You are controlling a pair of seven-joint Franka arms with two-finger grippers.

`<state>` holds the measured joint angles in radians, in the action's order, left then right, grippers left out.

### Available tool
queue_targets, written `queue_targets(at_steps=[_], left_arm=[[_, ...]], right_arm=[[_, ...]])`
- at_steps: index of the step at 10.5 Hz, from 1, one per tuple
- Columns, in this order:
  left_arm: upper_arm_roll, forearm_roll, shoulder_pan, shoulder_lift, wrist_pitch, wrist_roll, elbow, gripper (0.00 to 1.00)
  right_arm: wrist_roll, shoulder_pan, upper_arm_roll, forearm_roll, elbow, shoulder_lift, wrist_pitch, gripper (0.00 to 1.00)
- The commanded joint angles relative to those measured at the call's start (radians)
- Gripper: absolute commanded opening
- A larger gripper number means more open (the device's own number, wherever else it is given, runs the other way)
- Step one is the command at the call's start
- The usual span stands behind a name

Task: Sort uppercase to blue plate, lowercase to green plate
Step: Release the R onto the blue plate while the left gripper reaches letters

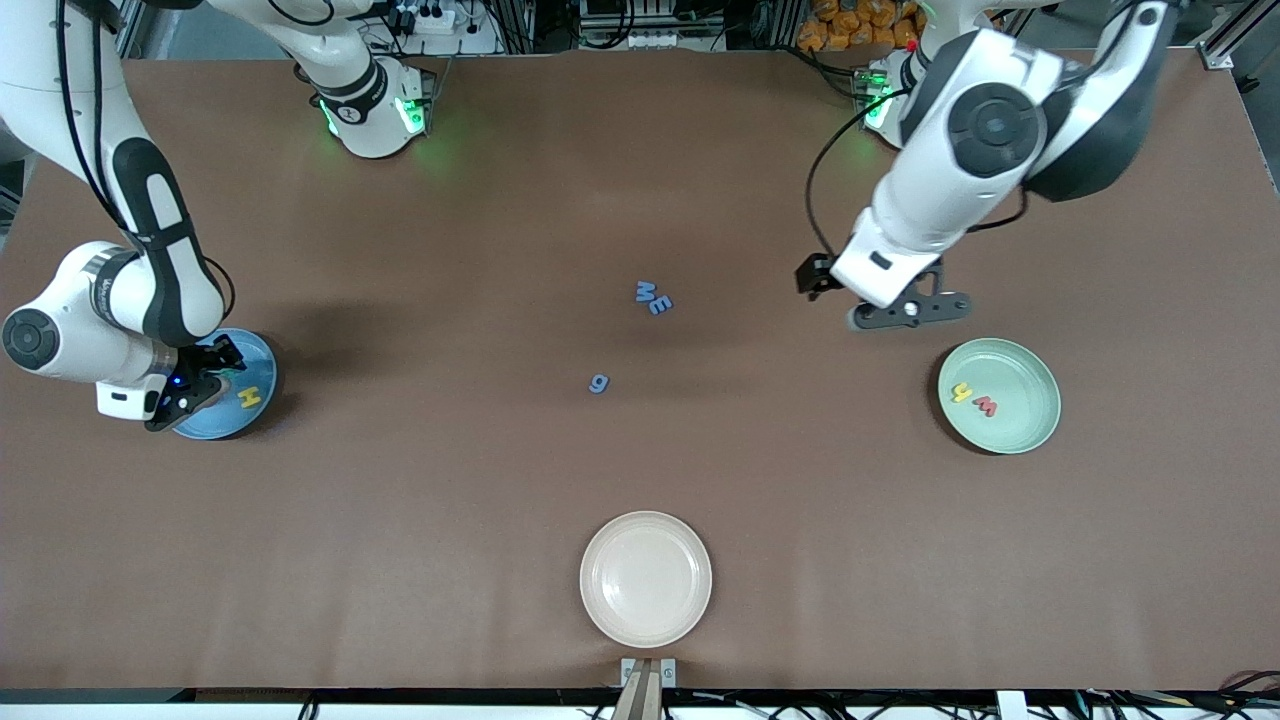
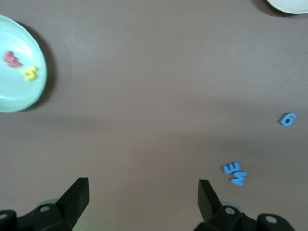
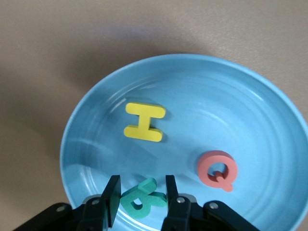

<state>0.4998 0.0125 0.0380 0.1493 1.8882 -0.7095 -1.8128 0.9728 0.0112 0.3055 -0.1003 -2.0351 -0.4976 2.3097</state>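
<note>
Over the blue plate [image 3: 269, 110] at the right arm's end, the right gripper [image 3: 139, 197] has its fingers around the teal R [image 3: 142, 198], which lies on the plate beside the yellow H [image 3: 144, 121] and red Q [image 3: 217, 169]; whether it pinches the R or has just let go I cannot tell. The left gripper [image 2: 143, 192] hangs spread wide and empty above bare table near the green plate [image 1: 1030, 425], which holds h [image 1: 960, 393] and w [image 1: 985, 405]. Mid-table, M [image 1: 645, 292] and the three-pronged letter [image 1: 659, 305] touch; g [image 1: 598, 383] lies nearer the camera. The letters look light, thin and stiff, so they probably slide easily: pinch across the outer edges, straight down
</note>
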Motion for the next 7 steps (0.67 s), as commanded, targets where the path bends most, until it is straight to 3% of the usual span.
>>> queue_targets(at_steps=[1,2,7], left_arm=[[0.000,-0.017,0.075,0.091,0.040,-0.213,0.038,1.00],[0.000,-0.037,0.086,0.111,0.045,-0.279,0.046,1.00],[-0.001,-0.040,0.169,0.232,0.072,-0.470,0.110,1.00]], right_arm=[[0.030,0.010,-0.009,-0.042,-0.039,0.037,0.005,0.65],[0.027,0.007,-0.009,-0.042,-0.039,0.037,0.004,0.86],[-0.063,-0.022,-0.014,-0.099,0.030,0.039,-0.082,0.89]])
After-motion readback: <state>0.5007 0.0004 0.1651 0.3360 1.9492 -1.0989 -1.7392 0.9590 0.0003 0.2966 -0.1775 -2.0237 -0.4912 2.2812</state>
